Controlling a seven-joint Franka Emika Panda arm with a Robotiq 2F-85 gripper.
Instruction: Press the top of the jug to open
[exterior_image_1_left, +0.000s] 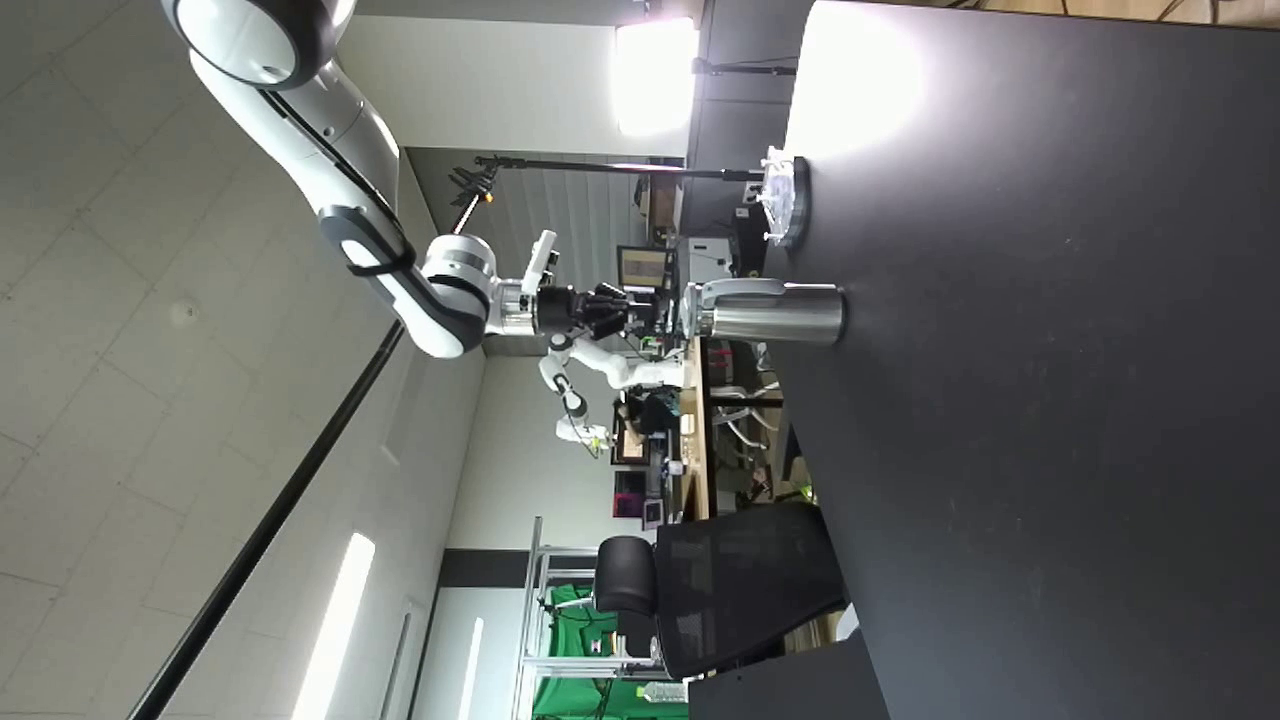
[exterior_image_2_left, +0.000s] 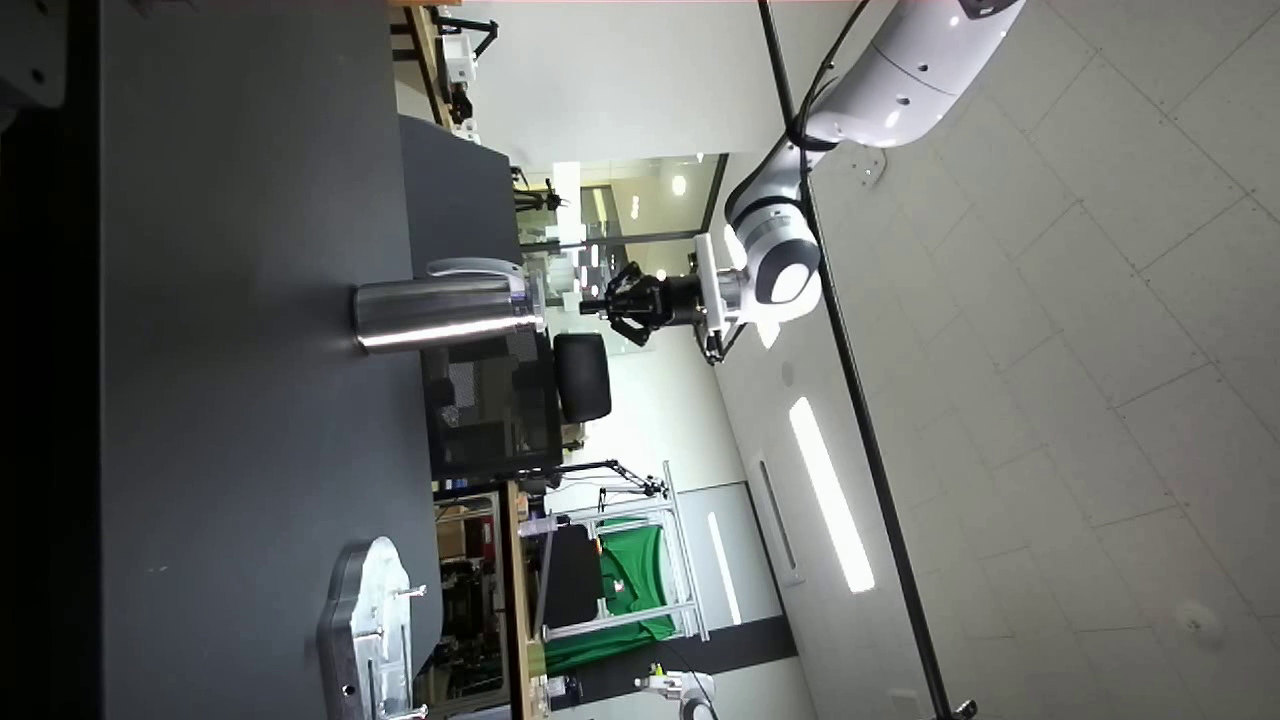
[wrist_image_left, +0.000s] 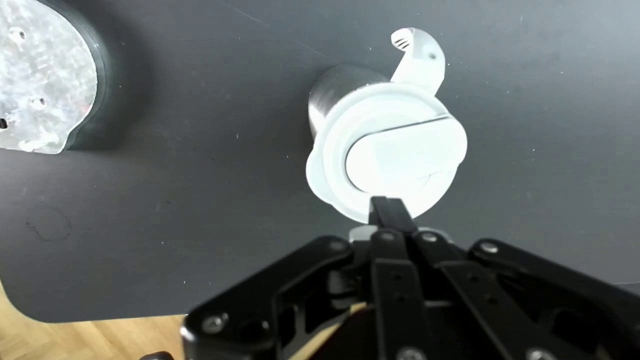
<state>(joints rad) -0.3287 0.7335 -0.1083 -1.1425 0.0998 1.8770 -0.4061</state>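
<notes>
Above the jug, which stands upright on the surface, your pincer hangs fully closed, holding nothing. Centre it over the pale lid panel and press straight down; an off-centre push could tip the jug.

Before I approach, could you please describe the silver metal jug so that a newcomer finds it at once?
On the dark grey table, look below the black gripper. The silver metal jug stands there; unlike the neighbouring low silvery plate, it is tall, cylindrical, with a pale lid and curved handle.
</notes>
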